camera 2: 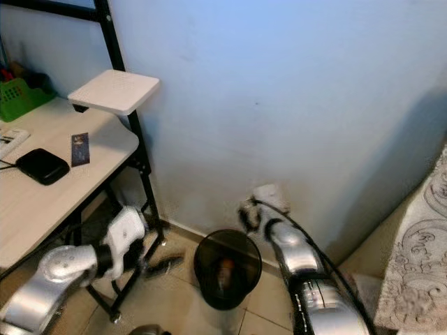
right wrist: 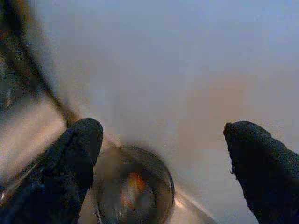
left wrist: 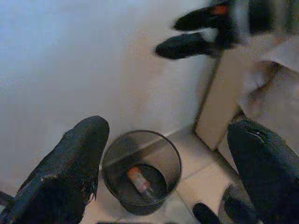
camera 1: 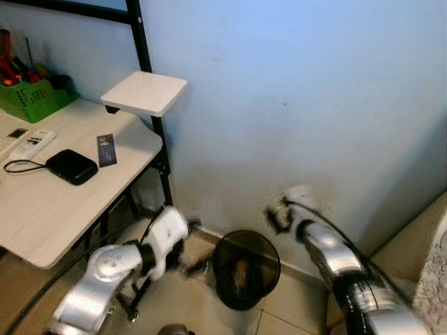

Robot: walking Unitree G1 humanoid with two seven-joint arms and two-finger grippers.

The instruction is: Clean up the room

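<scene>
Black mesh bin (camera 1: 245, 269) sits on the tiled floor against the blue wall, between the two grippers and below both. Inside it: one orange-brown item (left wrist: 138, 180) lying on the bottom, too blurred to identify; no label readable.

Left gripper (camera 1: 190, 265): low, just beside the bin on the desk side, fingers (left wrist: 70, 172) spread wide apart, holding nothing. Its wrist view looks down into the bin with the far gripper showing above.

Right gripper (camera 1: 274, 216): up near the wall, above the bin's rim on the far side from the desk, motion-blurred. Fingers (right wrist: 77, 154) released, wide gap, nothing between them; bin seen below through the gap.

Beyond the left gripper, up and outward: white desk (camera 1: 49, 209) on a black frame, carrying a small black box (camera 1: 71, 166) with a cable, a dark card (camera 1: 106, 149) (print unreadable), a white remote (camera 1: 31, 145), and a green basket (camera 1: 33, 98) of hand tools. Small white shelf board rests on a frame bracket above the desk's corner. No brand or text legible anywhere.
</scene>
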